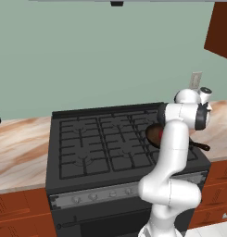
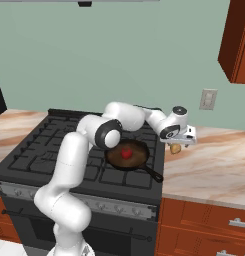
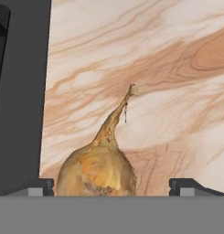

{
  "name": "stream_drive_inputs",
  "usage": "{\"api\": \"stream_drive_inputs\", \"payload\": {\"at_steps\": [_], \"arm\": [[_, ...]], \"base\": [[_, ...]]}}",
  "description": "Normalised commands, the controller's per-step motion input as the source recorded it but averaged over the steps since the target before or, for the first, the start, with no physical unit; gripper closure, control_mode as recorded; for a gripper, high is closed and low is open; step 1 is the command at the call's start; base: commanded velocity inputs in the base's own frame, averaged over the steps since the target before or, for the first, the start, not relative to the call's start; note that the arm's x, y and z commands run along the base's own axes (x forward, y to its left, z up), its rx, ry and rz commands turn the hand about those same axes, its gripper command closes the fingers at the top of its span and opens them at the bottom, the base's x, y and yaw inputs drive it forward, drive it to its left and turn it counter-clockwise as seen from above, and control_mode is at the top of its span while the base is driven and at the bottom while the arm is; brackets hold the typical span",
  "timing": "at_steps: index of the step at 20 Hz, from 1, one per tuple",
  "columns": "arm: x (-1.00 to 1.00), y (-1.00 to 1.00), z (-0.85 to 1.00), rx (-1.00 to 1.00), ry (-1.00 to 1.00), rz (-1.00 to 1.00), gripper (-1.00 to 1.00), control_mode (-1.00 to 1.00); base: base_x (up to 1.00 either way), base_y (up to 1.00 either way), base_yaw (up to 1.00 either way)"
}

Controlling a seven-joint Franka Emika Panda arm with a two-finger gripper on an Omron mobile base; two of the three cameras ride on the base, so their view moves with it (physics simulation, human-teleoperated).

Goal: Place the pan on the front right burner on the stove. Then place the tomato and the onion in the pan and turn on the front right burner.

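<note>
Green wall, marble counter (image 1: 20,148) on both sides of the stove (image 1: 105,143), red-brown cabinets below. Left base view: one stove, pan (image 1: 154,134) on its right front corner, mostly hidden behind the arm; handle tip pokes out toward the counter right of the stove.

Right base view: one pan (image 2: 136,156) on the front right burner (image 2: 125,176), one tomato (image 2: 126,153) already in it. One onion (image 2: 175,148) on the counter just right of the stove, directly under the gripper (image 2: 183,142).

Hand view: onion (image 3: 97,171) sits between the two finger tips (image 3: 40,186), neither touching; jaws spread wide, nothing held. Stove edge (image 3: 19,91) is just beside the onion.

Step in hand looks like the onion pickup. To do it well: come down further so the pads close on the bulb's widest part, not the thin pointed stem; it's round and may roll toward the stove. Then lift clear of the pan rim.
</note>
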Motion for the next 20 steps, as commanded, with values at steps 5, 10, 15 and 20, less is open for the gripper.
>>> {"api": "stream_drive_inputs", "payload": {"at_steps": [5,10,15,20], "arm": [[0.00,0.09,0.00,0.00,0.00,0.00,-1.00,-1.00],[0.00,0.13,-0.07,0.00,0.00,0.00,-1.00,-1.00],[-0.01,0.00,-0.12,0.00,0.00,0.00,-1.00,-1.00],[-0.03,0.00,-0.09,0.00,0.00,0.00,-1.00,-1.00]], "base": [[0.00,0.00,0.00],[0.00,0.00,0.00],[0.00,0.00,0.00],[0.00,0.00,0.00]]}}
